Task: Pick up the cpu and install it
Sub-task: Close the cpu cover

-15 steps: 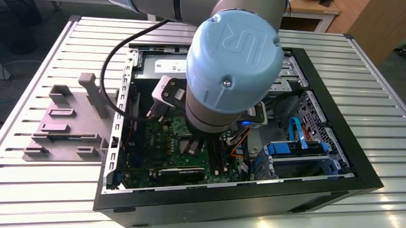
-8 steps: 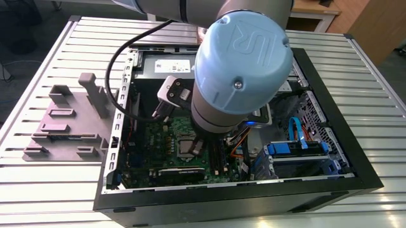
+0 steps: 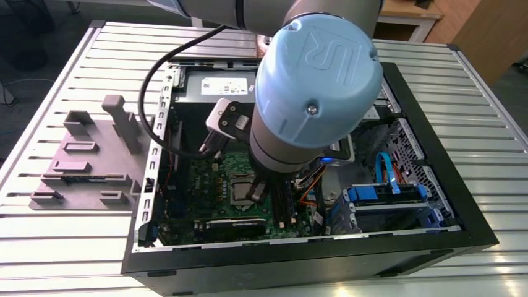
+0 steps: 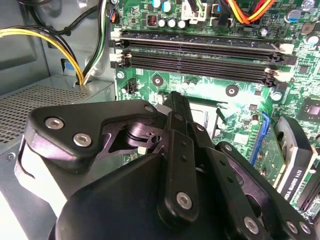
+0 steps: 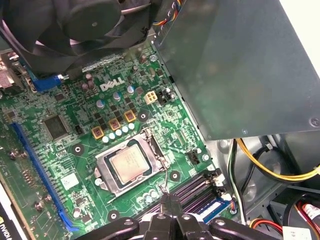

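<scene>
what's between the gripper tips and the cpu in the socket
In the first wrist view, the socket's metal frame edge and a thin lever wire lie between the gripper and the cpu.

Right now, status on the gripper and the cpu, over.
Gripper low over the motherboard, holding nothing. Cpu seated in the socket frame, silver top showing. Gripper beside the socket, by the memory slots.

Looks like a robotics lab or workshop — open computer case [image 3: 412,238] on a slatted metal table [image 3: 74,247], robot arm [image 3: 318,80] overhead, plastic parts tray [image 3: 91,164] beside it.
</scene>
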You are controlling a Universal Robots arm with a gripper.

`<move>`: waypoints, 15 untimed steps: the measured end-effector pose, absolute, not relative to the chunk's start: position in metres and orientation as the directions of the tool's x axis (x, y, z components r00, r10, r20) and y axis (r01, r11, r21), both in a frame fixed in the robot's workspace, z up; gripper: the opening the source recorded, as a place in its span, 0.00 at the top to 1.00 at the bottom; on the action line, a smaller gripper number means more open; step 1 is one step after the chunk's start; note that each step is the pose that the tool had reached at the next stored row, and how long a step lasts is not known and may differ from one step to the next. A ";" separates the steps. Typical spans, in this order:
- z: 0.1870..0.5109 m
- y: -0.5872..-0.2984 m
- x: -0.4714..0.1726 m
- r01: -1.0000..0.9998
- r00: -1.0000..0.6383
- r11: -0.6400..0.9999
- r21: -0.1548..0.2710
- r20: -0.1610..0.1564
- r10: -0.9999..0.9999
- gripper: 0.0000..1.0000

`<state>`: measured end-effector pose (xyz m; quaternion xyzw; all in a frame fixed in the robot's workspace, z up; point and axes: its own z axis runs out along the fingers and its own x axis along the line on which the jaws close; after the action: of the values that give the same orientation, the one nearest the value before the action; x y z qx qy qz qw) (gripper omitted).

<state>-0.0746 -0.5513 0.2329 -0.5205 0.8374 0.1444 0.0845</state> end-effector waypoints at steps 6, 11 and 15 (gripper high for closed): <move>0.232 -0.544 -0.075 -0.896 -0.444 0.417 0.154 -0.292 -0.847 0.89; 0.232 -0.536 -0.075 -0.896 -0.444 0.417 0.154 -0.292 -0.847 0.89; 0.232 -0.529 -0.075 -0.896 -0.444 0.417 0.154 -0.292 -0.847 0.89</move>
<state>-0.0746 -0.5288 0.2318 -0.5204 0.8373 0.1444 0.0845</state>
